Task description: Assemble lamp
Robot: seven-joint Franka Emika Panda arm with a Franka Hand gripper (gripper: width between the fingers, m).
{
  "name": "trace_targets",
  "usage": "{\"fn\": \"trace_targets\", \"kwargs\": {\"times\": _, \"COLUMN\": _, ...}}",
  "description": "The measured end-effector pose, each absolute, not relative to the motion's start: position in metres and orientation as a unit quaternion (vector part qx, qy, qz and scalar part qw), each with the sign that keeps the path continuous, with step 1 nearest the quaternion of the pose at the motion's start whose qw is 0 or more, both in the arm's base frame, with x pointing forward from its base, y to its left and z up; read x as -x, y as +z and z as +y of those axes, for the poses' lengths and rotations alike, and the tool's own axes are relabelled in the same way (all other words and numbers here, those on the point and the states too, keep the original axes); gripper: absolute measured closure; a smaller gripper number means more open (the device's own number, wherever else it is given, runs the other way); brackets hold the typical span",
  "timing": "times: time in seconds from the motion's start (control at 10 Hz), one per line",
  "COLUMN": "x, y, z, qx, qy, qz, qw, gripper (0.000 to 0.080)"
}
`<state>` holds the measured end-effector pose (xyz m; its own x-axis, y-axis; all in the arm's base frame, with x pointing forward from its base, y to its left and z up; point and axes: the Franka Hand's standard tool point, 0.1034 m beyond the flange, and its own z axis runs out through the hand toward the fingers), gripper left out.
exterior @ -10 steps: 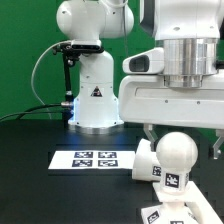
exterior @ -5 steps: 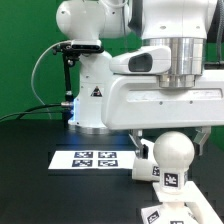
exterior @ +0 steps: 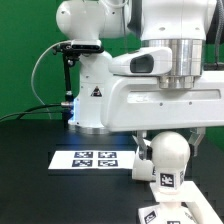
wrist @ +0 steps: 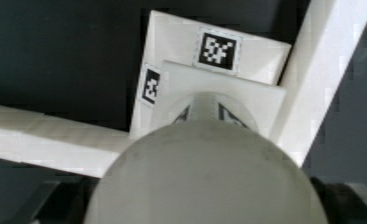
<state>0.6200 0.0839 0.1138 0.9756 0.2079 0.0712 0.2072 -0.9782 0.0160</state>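
Gripper, clasping bulb by its head: neck best held upright, centred in near base, clear of shade on the exterior view's left, while screwing it in.

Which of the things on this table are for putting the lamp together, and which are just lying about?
For the lamp:
bulb
shade
base

Not part of the job:
marker board
white robot body
black cable
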Motion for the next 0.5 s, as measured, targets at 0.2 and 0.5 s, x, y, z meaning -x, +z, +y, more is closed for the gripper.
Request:
{"fn": "trace_targets", "kwargs": {"times": 0.2, "x": -0.62, "y": 0.1139, "z": 0.0839, "qx": -0.999, "qy": 0.036, "qz": 0.03, "qw": 0.002, "gripper": 0.0225}}
{"fn": "trace_targets", "kwargs": {"times": 0.5, "x": -0.6191, "y": 0.1136, "z": 0.0901, "qx": -0.986, "qy": 0.037, "qz": -0.161, "qw": 0.002, "gripper": 0.0225}}
